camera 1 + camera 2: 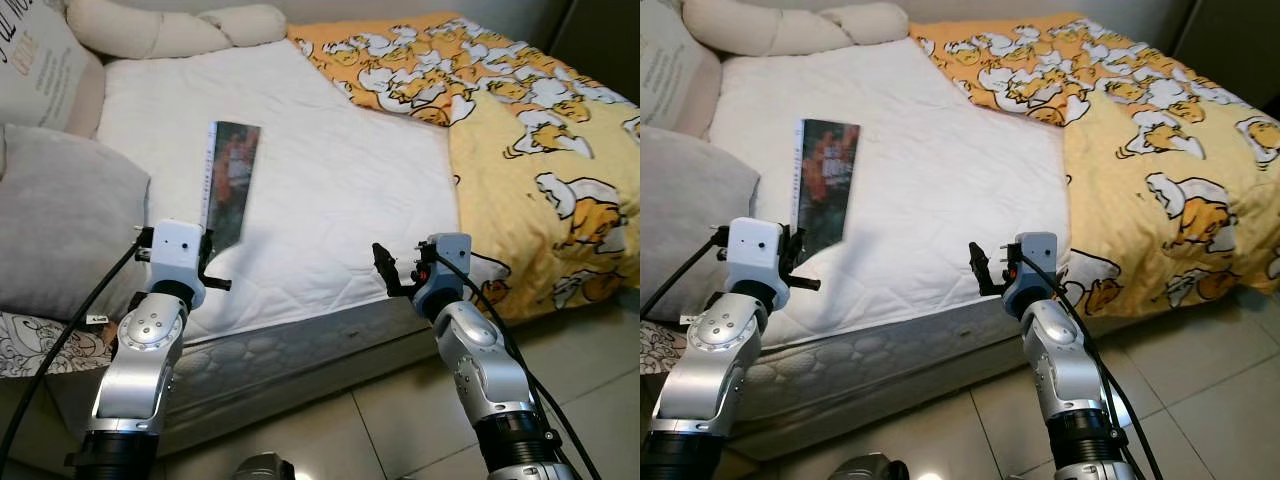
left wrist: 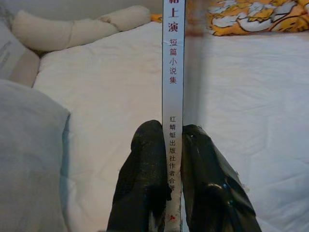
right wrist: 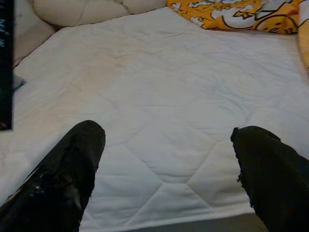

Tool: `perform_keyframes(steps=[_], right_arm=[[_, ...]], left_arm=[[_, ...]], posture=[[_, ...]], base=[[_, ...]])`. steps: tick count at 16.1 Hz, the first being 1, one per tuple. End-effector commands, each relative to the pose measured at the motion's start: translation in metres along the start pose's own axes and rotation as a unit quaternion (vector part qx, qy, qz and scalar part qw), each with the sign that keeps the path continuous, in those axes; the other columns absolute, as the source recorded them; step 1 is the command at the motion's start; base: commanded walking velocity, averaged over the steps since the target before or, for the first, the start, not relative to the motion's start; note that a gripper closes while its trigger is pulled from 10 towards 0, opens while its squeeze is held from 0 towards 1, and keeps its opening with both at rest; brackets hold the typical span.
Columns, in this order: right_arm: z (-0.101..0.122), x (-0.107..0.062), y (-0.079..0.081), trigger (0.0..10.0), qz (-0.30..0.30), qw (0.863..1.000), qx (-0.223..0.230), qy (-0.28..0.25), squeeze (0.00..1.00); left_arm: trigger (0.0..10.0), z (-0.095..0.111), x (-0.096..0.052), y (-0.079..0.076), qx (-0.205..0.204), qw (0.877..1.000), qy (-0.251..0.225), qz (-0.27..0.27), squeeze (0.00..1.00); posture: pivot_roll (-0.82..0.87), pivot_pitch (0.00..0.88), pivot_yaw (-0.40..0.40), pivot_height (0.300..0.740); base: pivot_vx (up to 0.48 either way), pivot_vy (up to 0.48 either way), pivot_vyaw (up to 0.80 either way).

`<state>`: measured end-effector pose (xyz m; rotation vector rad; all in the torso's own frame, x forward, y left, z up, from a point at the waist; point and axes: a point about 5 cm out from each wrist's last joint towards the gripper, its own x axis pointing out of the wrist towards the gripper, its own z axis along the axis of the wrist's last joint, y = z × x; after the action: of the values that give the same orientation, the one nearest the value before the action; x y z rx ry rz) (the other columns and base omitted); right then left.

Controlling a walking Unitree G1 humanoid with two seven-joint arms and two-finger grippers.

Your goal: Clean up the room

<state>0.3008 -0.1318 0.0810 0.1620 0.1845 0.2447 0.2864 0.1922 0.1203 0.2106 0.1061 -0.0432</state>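
One item is in hand so far: in the left eye view the left gripper [image 1: 207,262] clamps the lower end of a book [image 1: 229,182], held up above the near part of the white mattress [image 1: 330,180], so the pick-up looks done and the putting-away is still left; where it should go can't be told from here. Book's long axis runs from the gripper up and away toward the head of the bed, nearly upright with a slight tilt, cover facing the robot's right. Grey pillow [image 1: 60,215] sits just beside the left arm, yellow duck-print duvet [image 1: 530,150] bunched on the right half of the bed, probably still to be straightened. Right eye view: same layout, right gripper [image 1: 983,270] hovers at the near edge of the mattress, holding nothing. Left wrist view: both black fingers [image 2: 145,183] pinch the white spine with Chinese lettering, closed tight on it, spine running straight out from the fingertips, toward the long cream bolster [image 2: 77,29]. Right wrist view: fingers [image 3: 67,174] spread wide apart, empty, bare mattress between them, dark book edge at the frame side.
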Motion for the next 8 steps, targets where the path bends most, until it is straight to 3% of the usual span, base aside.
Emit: perform_keyframes(steps=[1,8], right_arm=[[0.0006,-0.0015,-0.001,10.0,-0.001,1.0,-0.007,-0.002,0.0],[-0.0012,-0.0026,-0.0032,10.0,-0.01,1.0,-0.008,0.001,0.0]], left_arm=[[10.0,0.0124,-0.0002,-0.0012,0.006,0.999,-0.034,-0.002,0.0],[10.0,0.013,0.0019,-0.0029,0.004,0.999,-0.032,-0.006,0.0]], posture=[[0.08,0.0,0.02,0.74],[0.07,0.0,0.03,0.74]], base=[[0.0,0.0,0.0],[0.069,0.0,0.0]])
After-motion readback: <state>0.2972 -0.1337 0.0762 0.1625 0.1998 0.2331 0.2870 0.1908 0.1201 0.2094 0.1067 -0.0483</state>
